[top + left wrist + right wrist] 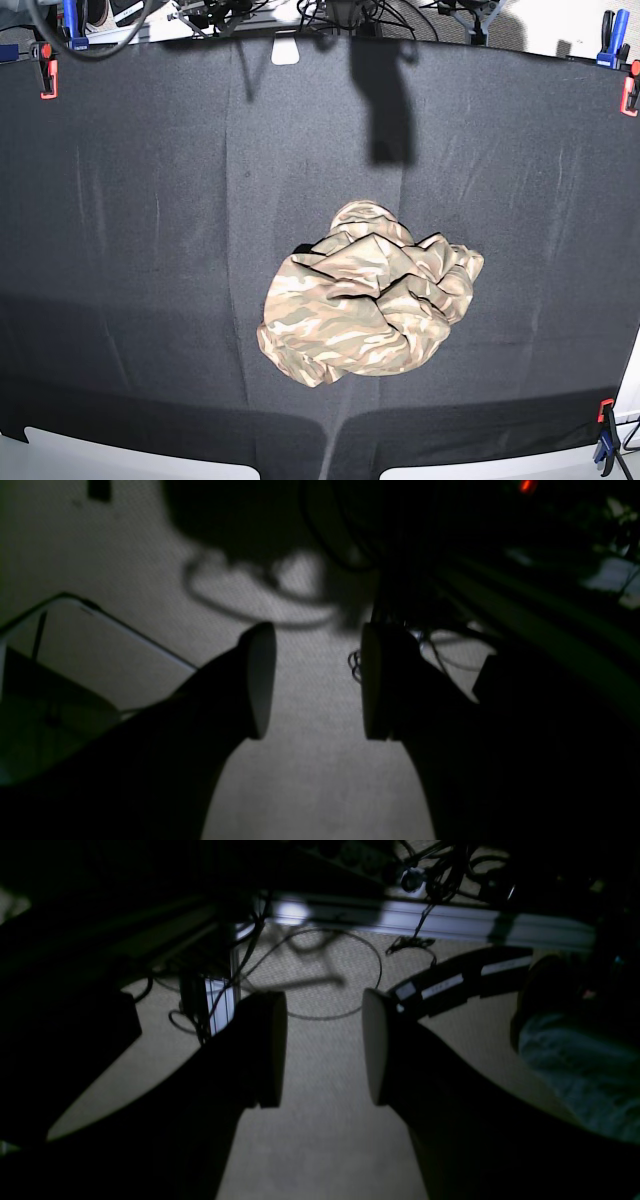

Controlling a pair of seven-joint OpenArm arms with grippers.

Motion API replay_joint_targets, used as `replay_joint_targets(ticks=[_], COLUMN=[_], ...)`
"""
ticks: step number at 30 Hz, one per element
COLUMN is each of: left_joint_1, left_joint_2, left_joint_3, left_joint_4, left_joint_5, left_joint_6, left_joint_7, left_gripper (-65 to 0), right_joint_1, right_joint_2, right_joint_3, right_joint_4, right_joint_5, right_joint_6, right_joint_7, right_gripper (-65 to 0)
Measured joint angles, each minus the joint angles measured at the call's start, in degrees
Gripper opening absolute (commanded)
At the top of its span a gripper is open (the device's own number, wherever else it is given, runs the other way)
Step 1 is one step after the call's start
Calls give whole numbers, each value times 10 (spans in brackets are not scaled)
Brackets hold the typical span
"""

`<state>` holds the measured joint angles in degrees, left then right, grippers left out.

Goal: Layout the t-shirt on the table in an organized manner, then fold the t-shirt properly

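Left wrist view shows the left gripper (317, 680) with its jaws parted and nothing between them, hanging over pale carpet (320, 780) off the table. Right wrist view shows the same for the right gripper (325, 1047): jaws apart, empty, above floor strewn with cables (350, 965) and a metal rail (450, 922). The ends of both arms appear at the top edge of the base view.

On the table (130, 250), the shirt (365, 300) lies in a crumpled heap a little right of centre and toward the near edge, touching nothing else. Folds overlap so thickly that I cannot tell sleeves, collar or hem apart.

The step in hand is probably the first reach, since nothing is laid out yet. To do it well, each gripper should likely come in from its own side and pinch a single outer layer at the heap's edge, not a bunched ridge, then lift and draw apart so the cloth opens. Grabbing several layers at once would only move the lump.

Around the shirt the black cloth has room on every side. Clamps (45, 75) sit at the far corners, well apart from the shirt. Nothing stands between the arms and the heap.
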<state>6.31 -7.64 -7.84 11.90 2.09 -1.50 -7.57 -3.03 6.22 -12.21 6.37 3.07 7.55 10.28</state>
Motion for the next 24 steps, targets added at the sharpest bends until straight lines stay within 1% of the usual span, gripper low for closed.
replay_joint_targets(ticks=[2,4,5,8,13,14,16,17,20,23,24], left_joint_1=[1,6,9,21,67,78,97,107,133,163,173], left_joint_2=[0,0,0,0,0,0,0,0,0,0,0], left_joint_3=[0,0,0,0,0,0,0,0,0,0,0], left_joint_4=[7,24,36,76,131,139,154,163,187,211,219], left_joint_5=[-2,-2,-2,-2,-2,-2,-2,-2,-2,-2,-2], left_joint_6=[0,0,0,0,0,0,0,0,0,0,0], left_joint_7=[-30,-42,-40,-33,-23,-21,-17,-17,-22,-25,-23], left_gripper=[-392,-392,-392,-392,-392,-392,-392,-392,-392,-392,-392], right_joint_1=[-4,-8,-9,-20,-56,-66,-86,-97,-134,-171,-183], right_joint_2=[0,0,0,2,6,9,19,24,37,50,54], right_joint_3=[0,0,0,0,0,0,0,0,0,0,0], right_joint_4=[0,1,1,1,11,19,40,52,92,138,153], right_joint_5=[-1,0,0,0,0,-3,-31,-33,-30,-29,-14], right_joint_6=[0,0,0,0,0,0,0,0,0,0,0], right_joint_7=[49,101,105,103,99,95,83,77,63,69,69], right_gripper=[-404,-404,-404,-404,-404,-404,-404,-404,-404,-404,-404])
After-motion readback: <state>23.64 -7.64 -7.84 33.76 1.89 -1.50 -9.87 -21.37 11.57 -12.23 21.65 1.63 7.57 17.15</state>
